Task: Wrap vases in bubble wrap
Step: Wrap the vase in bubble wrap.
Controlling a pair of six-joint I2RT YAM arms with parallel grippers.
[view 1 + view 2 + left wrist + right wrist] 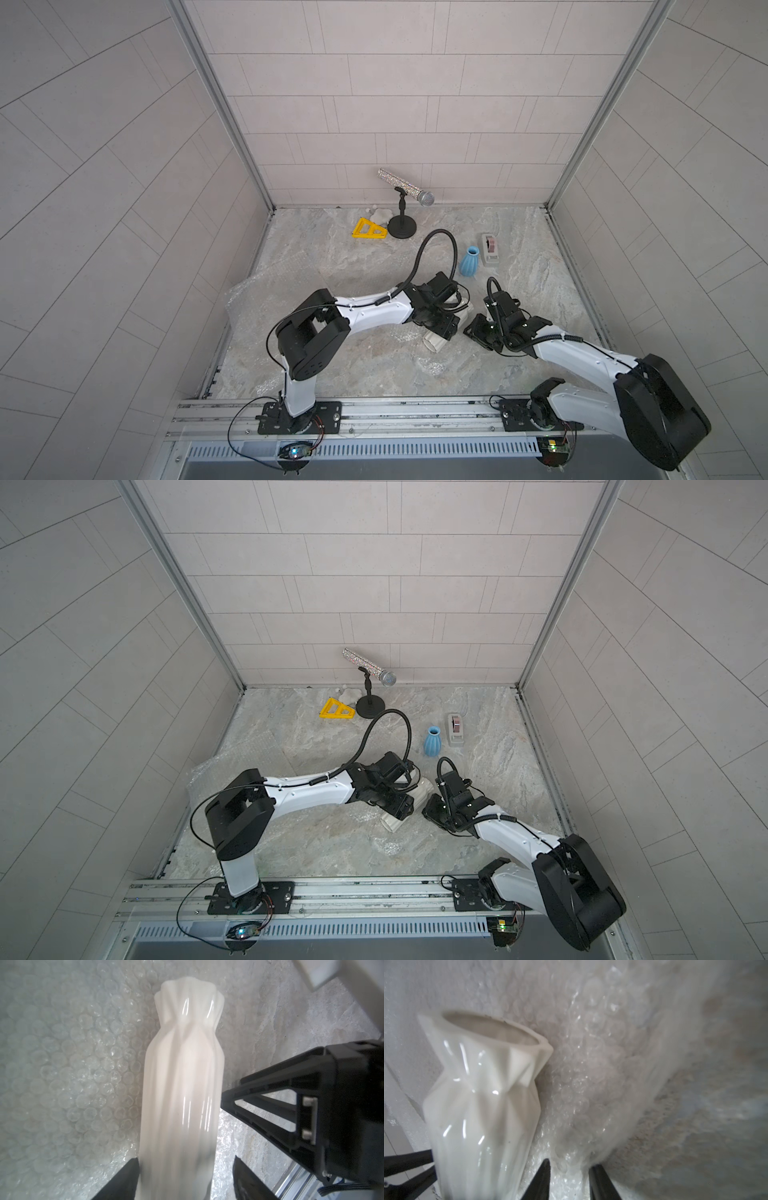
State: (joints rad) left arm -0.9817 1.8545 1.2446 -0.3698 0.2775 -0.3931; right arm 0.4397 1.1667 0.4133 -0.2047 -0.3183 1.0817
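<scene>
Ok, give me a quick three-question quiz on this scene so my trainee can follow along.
1. True or false: the glossy white ribbed vase stands upright.
2. What sits between the fingers of the right gripper in its wrist view? A, yellow plastic triangle; B, clear bubble wrap; C, glittery microphone.
3. Name the grey object standing beside the small light-blue ribbed vase.
Key: 1 false, it lies on its side on the wrap. 2 B. 3 the tape dispenser.
</scene>
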